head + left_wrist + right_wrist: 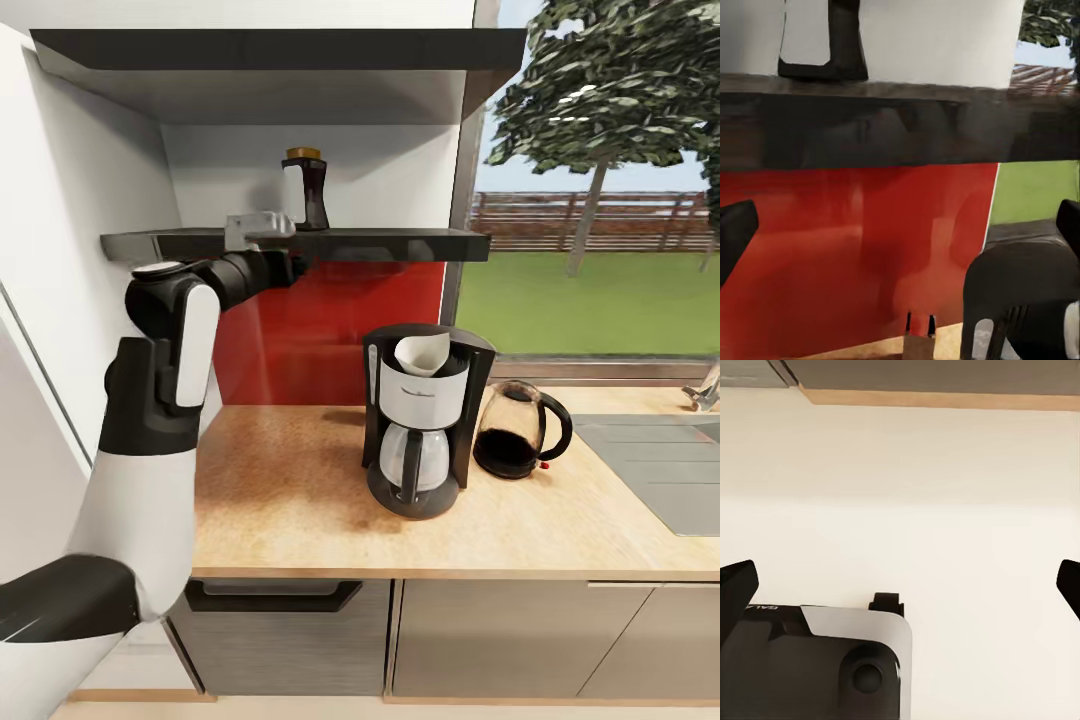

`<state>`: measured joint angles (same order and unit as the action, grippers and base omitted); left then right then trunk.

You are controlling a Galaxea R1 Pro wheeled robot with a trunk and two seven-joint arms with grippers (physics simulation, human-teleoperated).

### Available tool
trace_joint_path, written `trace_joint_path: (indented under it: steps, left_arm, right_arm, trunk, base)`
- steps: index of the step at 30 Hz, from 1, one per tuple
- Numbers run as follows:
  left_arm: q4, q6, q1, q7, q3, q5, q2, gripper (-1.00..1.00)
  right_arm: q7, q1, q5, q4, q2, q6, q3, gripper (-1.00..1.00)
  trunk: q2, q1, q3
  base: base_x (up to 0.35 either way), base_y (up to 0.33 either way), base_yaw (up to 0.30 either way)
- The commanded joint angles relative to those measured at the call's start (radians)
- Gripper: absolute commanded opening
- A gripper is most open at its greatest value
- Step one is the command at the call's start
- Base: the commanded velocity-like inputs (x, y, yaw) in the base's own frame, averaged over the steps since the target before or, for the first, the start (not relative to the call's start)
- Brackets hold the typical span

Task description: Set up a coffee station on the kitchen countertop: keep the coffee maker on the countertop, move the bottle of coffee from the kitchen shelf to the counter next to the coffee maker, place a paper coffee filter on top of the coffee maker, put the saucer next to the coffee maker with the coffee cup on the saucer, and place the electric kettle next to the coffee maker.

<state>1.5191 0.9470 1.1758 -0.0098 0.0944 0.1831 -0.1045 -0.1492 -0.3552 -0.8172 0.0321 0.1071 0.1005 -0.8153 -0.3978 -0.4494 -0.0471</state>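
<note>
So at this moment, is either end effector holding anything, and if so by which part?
Nothing is held. The left end effector is open below the shelf, short of the coffee bottle. The right end effector is open too, with nothing between its fingers.

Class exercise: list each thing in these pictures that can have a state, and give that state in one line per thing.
Coffee bottle: upright on shelf, capped.
Coffee maker: upright on countertop.
Paper filter: resting on top of coffee maker.
Kettle: upright beside coffee maker.
Left gripper: open, empty.
Right gripper: open, empty.

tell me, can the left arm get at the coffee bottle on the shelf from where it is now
Probably yes. The left gripper sits at the shelf edge just beside the coffee bottle, with nothing between them; its fingers look spread.
</note>
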Motion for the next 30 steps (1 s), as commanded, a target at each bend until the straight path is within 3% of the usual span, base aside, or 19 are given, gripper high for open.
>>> trace_joint_path:
  steps: [1, 8, 19, 30]
  left_arm:
    - [-0.002, 0.005, 0.012, -0.001, -0.001, 0.001, -0.002, 1.0]
    - [-0.083, 0.006, 0.109, 0.0, -0.004, 0.005, -0.012, 1.0]
    - [-0.439, -0.012, 0.378, 0.024, -0.009, 0.004, -0.024, 1.0]
    - [-0.815, -0.195, 0.588, 0.143, -0.003, -0.007, -0.015, 1.0]
  right_arm:
    - [-0.004, -0.001, -0.007, 0.0, 0.0, 0.002, -0.008, 1.0]
    - [-0.004, 0.001, -0.007, -0.001, 0.0, 0.002, -0.008, 1.0]
    - [-0.004, 0.005, -0.007, 0.0, 0.0, 0.002, -0.008, 1.0]
    - [-0.005, 0.005, -0.007, 0.0, 0.0, -0.001, -0.008, 1.0]
  trunk:
    - [-0.002, -0.001, -0.002]
    - [-0.002, -0.001, -0.002]
    - [-0.002, -0.001, -0.002]
    - [-0.002, -0.001, -0.002]
  base:
    - [0.0, 0.0, 0.0]
    - [0.0, 0.0, 0.0]
    - [0.0, 0.0, 0.0]
    - [0.0, 0.0, 0.0]
